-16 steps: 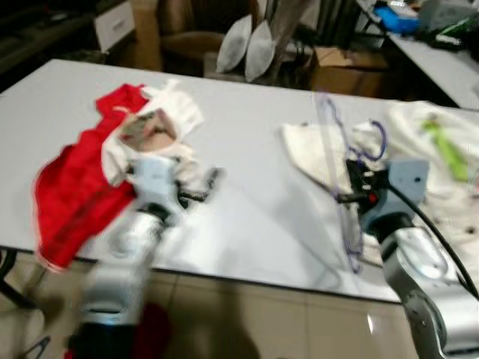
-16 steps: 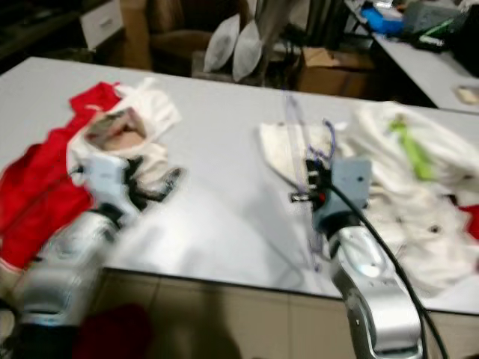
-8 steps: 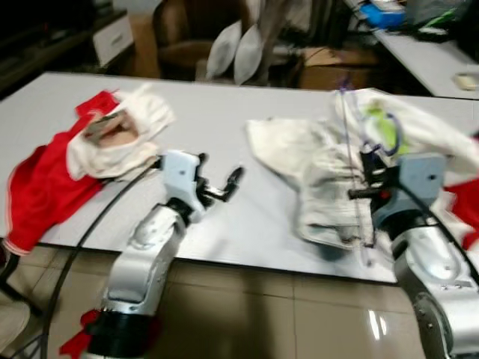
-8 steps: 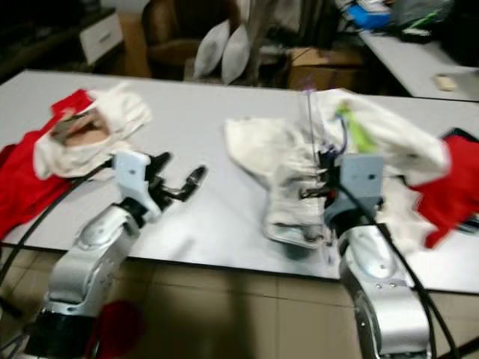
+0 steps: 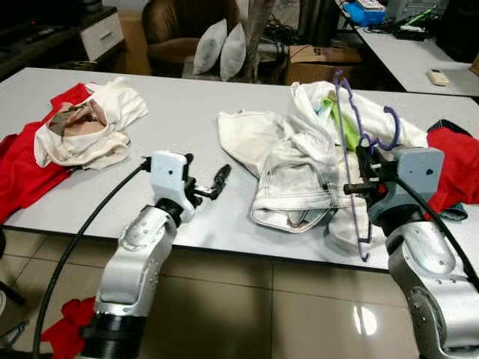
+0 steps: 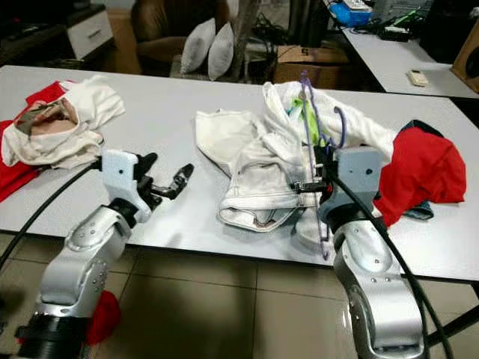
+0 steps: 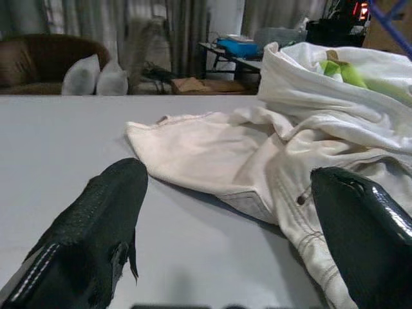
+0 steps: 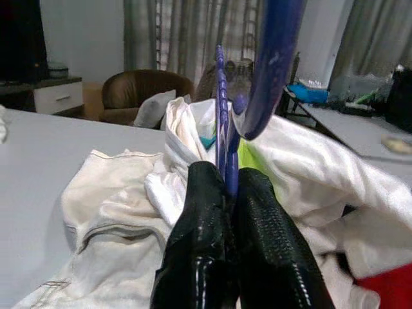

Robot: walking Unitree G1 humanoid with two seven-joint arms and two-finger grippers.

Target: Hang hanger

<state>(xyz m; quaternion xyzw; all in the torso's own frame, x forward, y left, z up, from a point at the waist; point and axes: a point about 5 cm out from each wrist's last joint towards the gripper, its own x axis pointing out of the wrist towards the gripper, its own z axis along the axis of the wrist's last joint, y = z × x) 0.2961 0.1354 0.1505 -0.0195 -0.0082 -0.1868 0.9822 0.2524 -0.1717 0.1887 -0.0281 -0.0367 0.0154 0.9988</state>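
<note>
A purple plastic hanger (image 5: 350,161) stands nearly upright at the table's front right, hook (image 5: 385,127) toward the right. My right gripper (image 5: 358,178) is shut on its shaft; in the right wrist view the black fingers (image 8: 199,212) pinch the hanger (image 8: 222,122). Just behind and left of the hanger a pile of white clothes (image 5: 292,161) lies on the grey table (image 5: 179,105). My left gripper (image 5: 212,184) hovers open over the table's front edge, left of the pile, holding nothing. In the left wrist view its fingers (image 7: 96,238) stand wide apart before the white garment (image 7: 270,154).
A red garment (image 5: 453,164) lies right of the pile. Red and white clothes (image 5: 82,123) sit at the table's left. Behind the table are a brown armchair with pillows (image 5: 221,48), a cardboard box (image 5: 322,54) and another table (image 5: 419,63). Red cloth (image 5: 67,336) lies on the tiled floor.
The camera has moved, so the whole scene shifted and the blur cleared. The white clothes stayed bunched beside the hanger. My right gripper stayed shut on the hanger; the left stayed open.
</note>
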